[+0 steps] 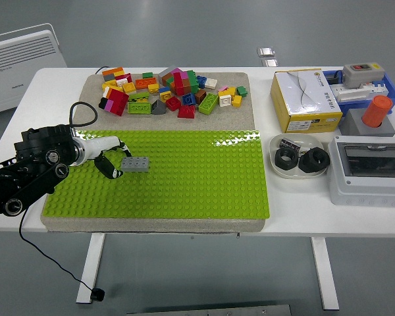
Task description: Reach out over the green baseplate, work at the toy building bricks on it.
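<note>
Head view: left hand point(112, 160) seemingly pinching grey brick point(135, 164); brick pile point(164, 92) beyond

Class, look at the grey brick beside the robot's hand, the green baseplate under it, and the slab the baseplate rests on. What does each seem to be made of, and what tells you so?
Grey brick: likely moulded plastic, smooth, with crisp round studs.
Green baseplate: probably plastic too, a thin sheet with a slight sheen and a regular stud grid.
Slab: beige, matt and speckled, perhaps stone, composite or dense board; the look leaves it open.
</note>
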`<state>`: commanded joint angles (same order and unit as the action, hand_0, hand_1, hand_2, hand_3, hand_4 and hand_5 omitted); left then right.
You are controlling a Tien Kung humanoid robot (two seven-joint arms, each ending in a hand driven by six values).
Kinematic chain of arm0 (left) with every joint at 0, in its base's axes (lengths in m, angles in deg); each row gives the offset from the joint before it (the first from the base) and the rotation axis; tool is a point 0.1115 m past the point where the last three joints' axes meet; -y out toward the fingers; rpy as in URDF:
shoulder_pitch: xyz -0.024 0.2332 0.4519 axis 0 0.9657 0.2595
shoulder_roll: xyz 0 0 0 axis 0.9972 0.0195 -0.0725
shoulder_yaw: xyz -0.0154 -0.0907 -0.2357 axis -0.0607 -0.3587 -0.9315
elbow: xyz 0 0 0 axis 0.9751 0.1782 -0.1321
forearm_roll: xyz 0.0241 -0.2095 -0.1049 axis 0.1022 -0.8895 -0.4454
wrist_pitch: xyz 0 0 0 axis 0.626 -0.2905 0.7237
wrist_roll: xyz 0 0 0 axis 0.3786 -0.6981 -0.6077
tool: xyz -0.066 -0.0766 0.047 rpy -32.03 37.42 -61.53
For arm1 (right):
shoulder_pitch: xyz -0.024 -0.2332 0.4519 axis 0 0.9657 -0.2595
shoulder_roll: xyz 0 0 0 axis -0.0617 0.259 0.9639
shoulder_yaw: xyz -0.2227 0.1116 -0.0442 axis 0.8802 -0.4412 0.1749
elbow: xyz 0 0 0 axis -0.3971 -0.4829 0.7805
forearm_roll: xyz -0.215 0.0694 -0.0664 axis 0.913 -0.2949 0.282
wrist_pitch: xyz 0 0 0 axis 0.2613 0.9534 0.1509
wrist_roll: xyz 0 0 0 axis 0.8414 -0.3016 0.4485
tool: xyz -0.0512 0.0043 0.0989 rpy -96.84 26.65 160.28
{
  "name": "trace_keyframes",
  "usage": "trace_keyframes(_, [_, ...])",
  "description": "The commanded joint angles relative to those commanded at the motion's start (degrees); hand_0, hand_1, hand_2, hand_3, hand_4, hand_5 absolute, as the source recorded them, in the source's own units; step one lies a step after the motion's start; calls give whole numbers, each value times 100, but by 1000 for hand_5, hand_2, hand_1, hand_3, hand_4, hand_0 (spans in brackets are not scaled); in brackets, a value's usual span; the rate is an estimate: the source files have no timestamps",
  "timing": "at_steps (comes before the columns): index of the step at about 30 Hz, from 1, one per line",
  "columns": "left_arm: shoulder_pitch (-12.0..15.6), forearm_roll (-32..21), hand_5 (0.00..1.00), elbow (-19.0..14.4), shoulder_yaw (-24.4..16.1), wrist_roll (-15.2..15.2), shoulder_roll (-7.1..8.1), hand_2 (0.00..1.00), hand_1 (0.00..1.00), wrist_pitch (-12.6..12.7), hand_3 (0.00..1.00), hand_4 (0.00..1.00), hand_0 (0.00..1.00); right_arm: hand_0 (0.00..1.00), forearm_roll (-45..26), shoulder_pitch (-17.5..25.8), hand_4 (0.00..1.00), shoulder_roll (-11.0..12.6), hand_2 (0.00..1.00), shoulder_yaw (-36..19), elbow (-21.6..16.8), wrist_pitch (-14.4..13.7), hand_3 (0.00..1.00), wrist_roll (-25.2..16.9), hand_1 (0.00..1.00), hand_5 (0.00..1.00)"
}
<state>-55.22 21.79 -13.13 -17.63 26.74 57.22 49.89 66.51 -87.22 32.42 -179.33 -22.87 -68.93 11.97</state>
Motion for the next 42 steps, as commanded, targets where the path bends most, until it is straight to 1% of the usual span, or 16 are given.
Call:
trace_keyframes(3, [30, 123, 2, -76, -104, -24, 6, 998, 998, 96, 768, 649, 998, 722, 0, -1, 776, -3, 698, 0, -1, 0, 677, 0, 708, 846])
trace_keyframes(4, [65, 230, 2, -152, -184, -31, 15, 998, 998, 159, 773, 694, 998, 722, 0, -2, 776, -2, 698, 0, -1, 0, 676, 0, 708, 847])
trace_keyframes(6, [170, 486, 2, -357, -391, -37, 38, 998, 998, 294, 773, 694, 998, 722, 0, -3, 776, -3, 698, 0, -3, 0, 676, 1, 708, 847])
trace_keyframes(9, [491, 953, 2, -775, -784, 65, 69, 998, 998, 363, 773, 694, 998, 722, 0, 9, 776, -3, 698, 0, -10, 4, 676, 7, 708, 847])
trace_keyframes(10, [609, 1120, 92, -941, -927, 117, 81, 998, 998, 342, 734, 772, 998, 722, 0, 13, 776, -3, 698, 0, -11, 4, 676, 9, 708, 847])
trace_keyframes(13, [964, 1581, 92, -1457, -1324, 330, 77, 998, 998, 230, 734, 772, 998, 722, 0, 33, 776, -6, 698, 0, -17, 6, 676, 14, 708, 847])
trace_keyframes(15, [1232, 1929, 92, -1844, -1597, 481, 18, 998, 998, 273, 734, 772, 998, 722, 0, 53, 776, -12, 698, 0, -21, 8, 676, 16, 708, 847])
trace_keyframes(16, [1351, 2105, 766, -2035, -1707, 540, -16, 998, 998, 325, 751, 801, 998, 722, 0, 60, 776, -17, 698, 0, -21, 8, 677, 15, 708, 847])
trace_keyframes(21, [1962, 2965, 766, -2854, -2046, 614, -301, 998, 998, 834, 751, 801, 998, 722, 0, 74, 776, -50, 698, 0, -14, 4, 677, 3, 708, 847])
trace_keyframes(22, [2052, 3087, 998, -2961, -2065, 603, -342, 998, 998, 923, 740, 776, 998, 722, 0, 74, 775, -56, 707, 0, -13, 4, 683, 1, 708, 845])
trace_keyframes(25, [2361, 3548, 998, -3355, -2078, 560, -436, 998, 998, 1248, 740, 776, 998, 722, 0, 70, 775, -71, 707, 0, -7, 3, 683, -7, 708, 845])
trace_keyframes(27, [2460, 3781, 998, -3510, -2064, 535, -459, 998, 998, 1379, 740, 776, 998, 722, 0, 68, 775, -75, 707, 0, -1, 0, 683, -14, 708, 845])
trace_keyframes(29, [2527, 4022, 998, -3544, -2062, 514, -487, 998, 998, 1483, 722, 767, 998, 722, 0, 66, 774, -81, 709, 0, 7, -4, 686, -21, 708, 845])
trace_keyframes(32, [2567, 4165, 998, -3427, -2041, 493, -490, 998, 998, 1556, 722, 767, 998, 722, 0, 60, 774, -85, 709, 0, 19, -10, 686, -26, 708, 845])
trace_keyframes(39, [2526, 4210, 998, -2852, -1858, 439, -429, 998, 998, 1545, 714, 770, 998, 722, 0, 49, 774, -79, 709, 0, 29, -15, 686, -26, 708, 845])
trace_keyframes(42, [2505, 4197, 998, -2714, -1786, 422, -387, 998, 998, 1533, 711, 780, 998, 722, 0, 51, 775, -74, 709, 0, 33, -19, 686, -27, 708, 845])
